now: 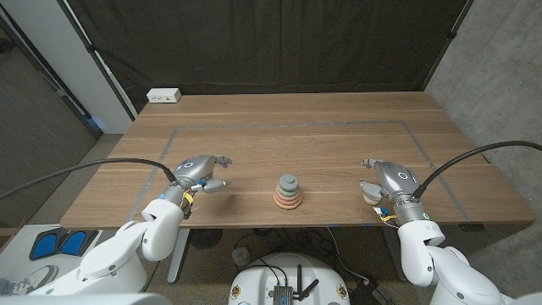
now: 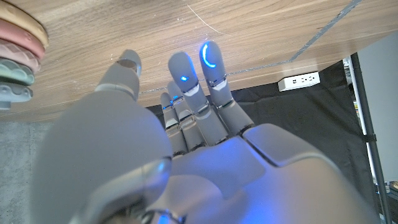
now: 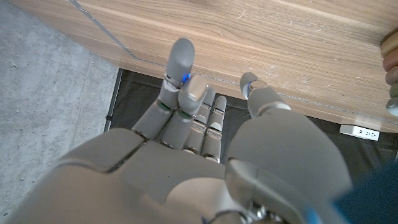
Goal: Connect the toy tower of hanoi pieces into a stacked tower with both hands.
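Note:
A small stacked tower (image 1: 290,193) of pastel rings, pink and orange below, green and grey above, stands on the wooden table (image 1: 288,135) near its front middle. Its edge (image 2: 18,56) shows in the left wrist view, and a sliver (image 3: 392,68) in the right wrist view. My left hand (image 1: 201,173) sits to the left of the tower, apart from it, fingers spread and holding nothing. To the right of the tower my right hand (image 1: 385,180) is also apart from it, fingers extended and empty.
A white power strip (image 1: 163,96) lies at the table's far left corner. A taped rectangle (image 1: 292,124) marks the work area. Black curtain hangs behind the table. Cables run from both wrists off the table's sides.

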{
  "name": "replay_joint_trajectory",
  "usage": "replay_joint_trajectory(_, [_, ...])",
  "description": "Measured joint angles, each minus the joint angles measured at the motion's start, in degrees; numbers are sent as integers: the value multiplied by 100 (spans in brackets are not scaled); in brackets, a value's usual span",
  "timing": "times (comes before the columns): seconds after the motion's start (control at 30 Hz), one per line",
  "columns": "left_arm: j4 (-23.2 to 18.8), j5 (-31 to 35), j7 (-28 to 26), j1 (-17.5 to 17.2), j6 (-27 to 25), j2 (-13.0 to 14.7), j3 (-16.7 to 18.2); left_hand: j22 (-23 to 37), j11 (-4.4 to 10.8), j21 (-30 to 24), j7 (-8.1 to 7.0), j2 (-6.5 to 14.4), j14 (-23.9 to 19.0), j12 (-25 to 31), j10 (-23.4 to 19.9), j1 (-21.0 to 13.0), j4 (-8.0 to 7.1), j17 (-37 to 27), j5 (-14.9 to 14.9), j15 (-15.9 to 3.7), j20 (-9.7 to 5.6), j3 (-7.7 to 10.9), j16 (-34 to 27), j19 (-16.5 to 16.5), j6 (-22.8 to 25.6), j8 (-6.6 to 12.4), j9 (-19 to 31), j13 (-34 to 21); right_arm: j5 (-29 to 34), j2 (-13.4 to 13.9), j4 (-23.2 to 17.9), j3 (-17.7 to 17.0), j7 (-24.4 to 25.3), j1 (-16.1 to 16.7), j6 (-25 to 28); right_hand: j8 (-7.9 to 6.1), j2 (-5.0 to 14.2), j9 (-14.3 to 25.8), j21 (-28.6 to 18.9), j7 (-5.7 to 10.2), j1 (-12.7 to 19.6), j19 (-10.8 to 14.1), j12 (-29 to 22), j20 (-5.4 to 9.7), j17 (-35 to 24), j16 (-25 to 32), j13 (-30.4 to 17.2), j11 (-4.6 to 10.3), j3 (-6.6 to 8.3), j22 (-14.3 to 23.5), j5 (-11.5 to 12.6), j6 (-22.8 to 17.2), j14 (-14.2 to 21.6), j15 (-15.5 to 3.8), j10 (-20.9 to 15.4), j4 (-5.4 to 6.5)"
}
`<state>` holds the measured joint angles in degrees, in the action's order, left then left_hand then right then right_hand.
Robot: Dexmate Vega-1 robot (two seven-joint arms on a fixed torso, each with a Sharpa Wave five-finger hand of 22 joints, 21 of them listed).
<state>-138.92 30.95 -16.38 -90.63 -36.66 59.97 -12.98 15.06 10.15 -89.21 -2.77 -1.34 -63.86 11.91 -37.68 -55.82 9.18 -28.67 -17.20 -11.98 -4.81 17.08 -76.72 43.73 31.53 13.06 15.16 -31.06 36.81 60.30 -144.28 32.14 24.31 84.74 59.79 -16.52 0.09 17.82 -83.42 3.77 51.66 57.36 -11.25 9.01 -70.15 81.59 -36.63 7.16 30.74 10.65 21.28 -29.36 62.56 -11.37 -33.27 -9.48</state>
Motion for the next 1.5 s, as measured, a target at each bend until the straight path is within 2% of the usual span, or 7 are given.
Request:
replay_joint_trajectory(0.37, [65,-81,-134,6,59,-11,25,0,29,0,-1,0,0,0,-31,0,0,0,0,0,0,0,-20,0,1,0,0,27,132,53,-88,193,-149,-119,268,68,-1,0,0,-41,-1,-4,45,-4,38,-42,27,-91,-20,-10,0,85,-57,31,218,20])
replay_joint_trajectory(0.47, [76,-103,-167,-11,65,-25,51,0,29,0,-1,0,0,0,-31,0,0,-3,0,0,0,0,-22,0,1,0,0,27,170,78,-124,279,-265,-190,402,68,-83,-13,0,-50,-83,-86,45,-21,77,-114,53,-120,-39,-10,0,136,-165,81,290,40])
replay_joint_trajectory(0.67, [93,-138,-232,-31,70,-65,100,26,7,0,22,30,-12,0,-68,30,0,-40,-43,12,0,0,-44,0,40,0,-9,27,190,128,-162,399,-466,-305,649,209,-135,-28,41,-170,-138,-169,67,-63,93,-181,77,-176,-64,-14,0,356,-270,123,425,63])
replay_joint_trajectory(0.93, [112,-222,-263,-84,119,-132,247,43,10,0,41,30,-11,0,-90,30,0,-27,-43,11,21,0,-44,21,61,0,-27,26,50,171,-184,459,-585,-373,886,275,-159,-28,41,-235,-235,-219,67,-73,78,-223,107,-204,-63,-10,-44,483,-290,145,534,63])
replay_joint_trajectory(1.0, [112,-398,-285,-94,261,-146,277,53,10,0,40,30,-11,0,-132,31,0,-27,-43,11,21,0,-44,21,62,0,-27,26,13,239,-200,569,-605,-493,939,278,-159,-32,41,-235,-235,-238,67,-93,77,-223,107,-226,-63,-10,-44,483,-299,155,556,64])
replay_joint_trajectory(1.13, [112,-418,-286,-100,273,-167,314,53,9,0,61,53,-11,0,-133,54,0,-27,-43,11,21,0,-44,21,83,0,-27,26,-69,252,-202,597,-644,-524,1053,278,-159,-56,41,-235,-235,-238,66,-93,94,-263,106,-245,-63,-11,-48,483,-344,178,575,63])
replay_joint_trajectory(1.5, [112,-501,-287,-95,325,-211,367,52,8,1,64,53,-11,0,-133,54,0,-27,-43,11,21,0,-44,21,102,0,-26,25,-269,344,-205,969,-793,-898,1443,278,-181,-56,41,-256,-318,-258,66,-113,131,-321,134,-276,-88,-27,-82,503,-404,176,606,87])
